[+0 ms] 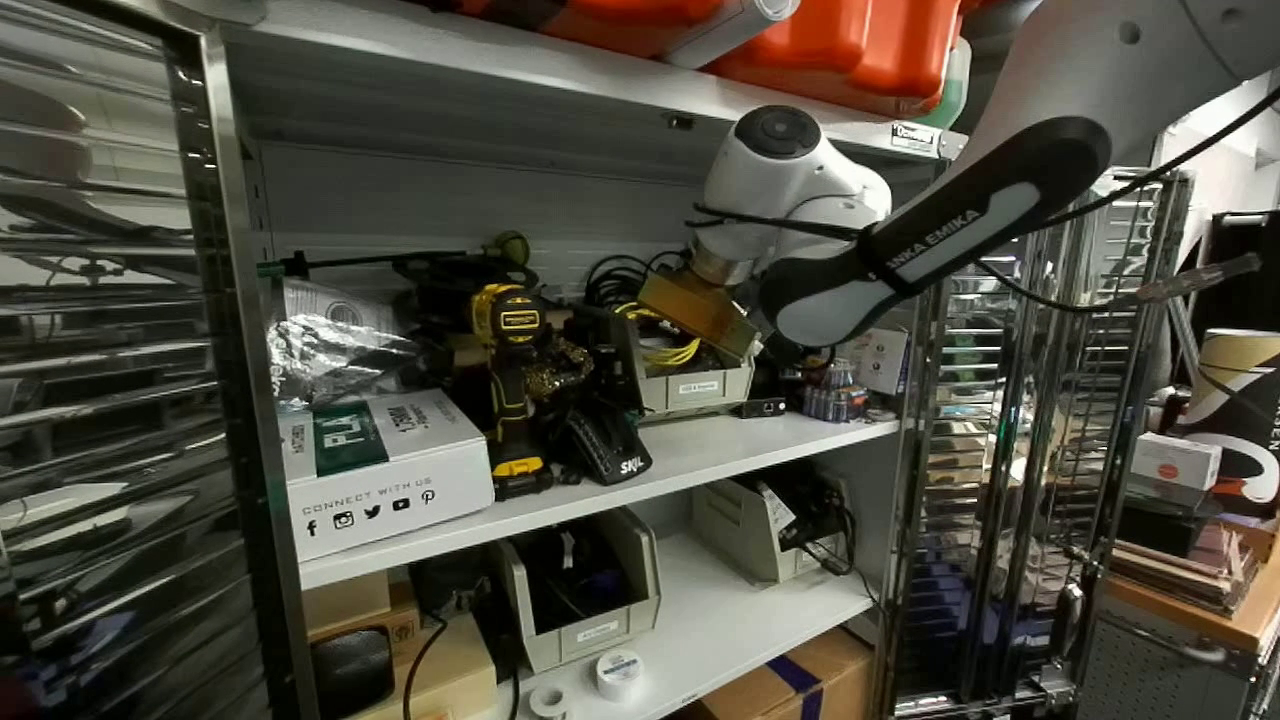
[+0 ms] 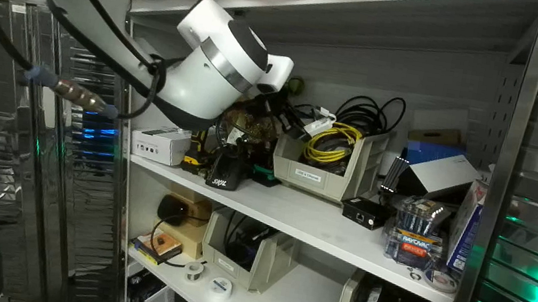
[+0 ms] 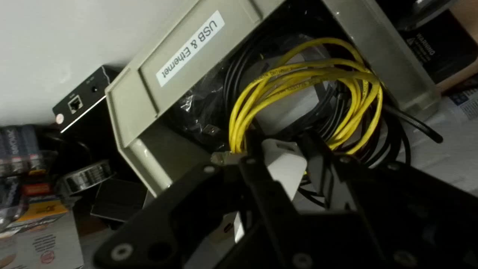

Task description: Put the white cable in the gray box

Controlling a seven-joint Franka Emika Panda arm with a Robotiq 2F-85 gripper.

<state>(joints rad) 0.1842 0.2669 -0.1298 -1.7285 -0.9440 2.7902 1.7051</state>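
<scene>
Tool (image 3: 281, 146) straddles some white plastic (image 3: 285, 168), can't tell if gripped; gray USB bin (image 2: 333, 184) sits back from worktop's (image 2: 315, 219) front edge.

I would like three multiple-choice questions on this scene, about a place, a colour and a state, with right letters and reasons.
1. Where is the yellow cable?
A) Lower shelf
B) Inside the gray box
C) Beside the batteries

2. What colour is that box's label?
A) Red
B) Green
C) White

3. How is the drill placed?
A) Upright
B) Upside down
C) Lying

1 B: loops show between box walls.
2 C: "USB & Ethernet" is printed on white.
3 A: its head is above its base.
</scene>
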